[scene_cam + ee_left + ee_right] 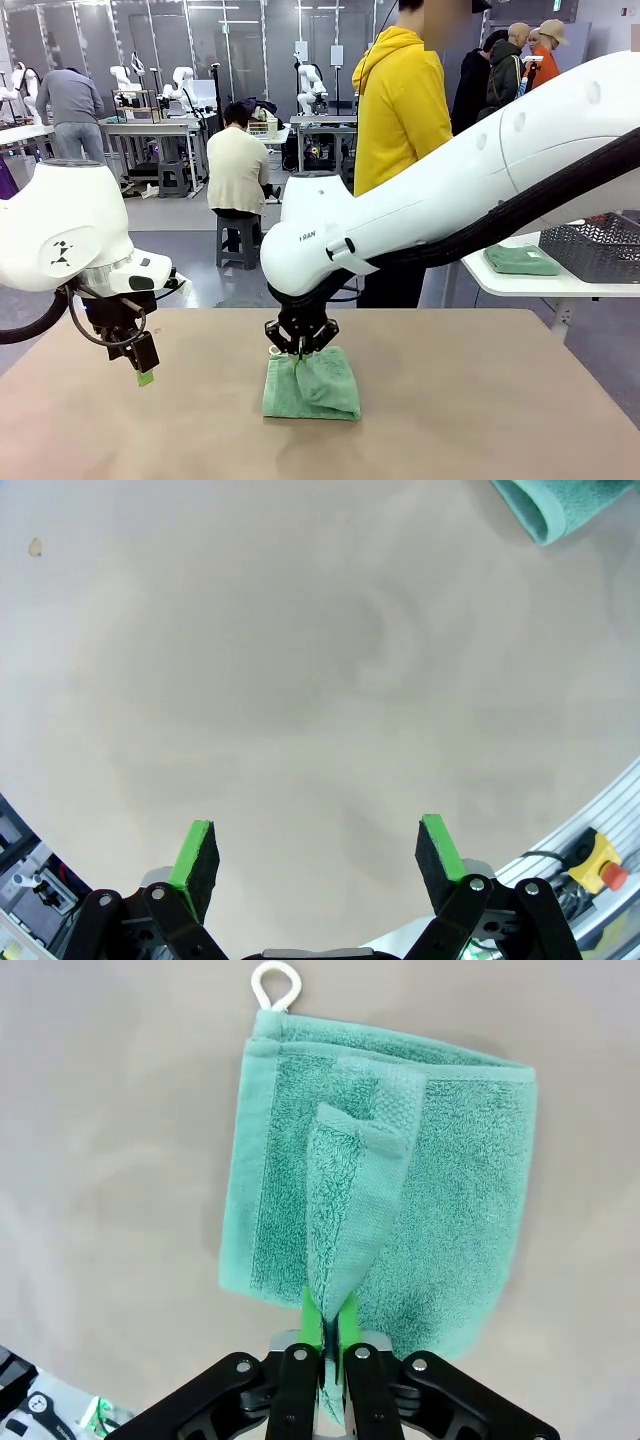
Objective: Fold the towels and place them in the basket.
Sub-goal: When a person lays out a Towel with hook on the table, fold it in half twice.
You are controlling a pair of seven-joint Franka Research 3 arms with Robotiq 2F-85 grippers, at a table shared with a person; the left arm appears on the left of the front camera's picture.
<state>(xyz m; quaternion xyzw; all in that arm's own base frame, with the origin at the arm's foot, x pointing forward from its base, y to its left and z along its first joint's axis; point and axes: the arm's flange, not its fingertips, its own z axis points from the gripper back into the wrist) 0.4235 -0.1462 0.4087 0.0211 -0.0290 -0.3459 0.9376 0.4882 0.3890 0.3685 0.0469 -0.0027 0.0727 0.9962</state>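
Big brown table (500, 420) across the front, and the right arm (480, 190) sweeps in from the right, so bulky it hides the waist of the person in the yellow hoodie (400, 100) standing at the far side, whose lower body is hard to make out behind it. The left arm (60, 230) sits at the left, its upper part cut off by the edge. Off to the right, on a white side table (500, 283), there's the basket (600, 248), dark mesh, sliced off by the frame, with a second green towel (522, 260) lying folded just beside it. Centre table: the mint green towel (312, 385), folded into a rough square and lying flat, with one fold pulled up into a ridge. The right gripper (327, 1325) has that ridge, green pads pressed tight together on the cloth, whose edge vanishes between them. From the front that gripper (300, 350) stands straight down on the towel's far edge. The left gripper (318, 840) hangs over bare table, fingers spread wide, nothing between them; a towel corner (545, 505) just peeks in, cut off. In the front view the left gripper (143, 372) is side-on, well apart from the towel. Tiny white loop (276, 984) at the towel's corner, flat on the table.
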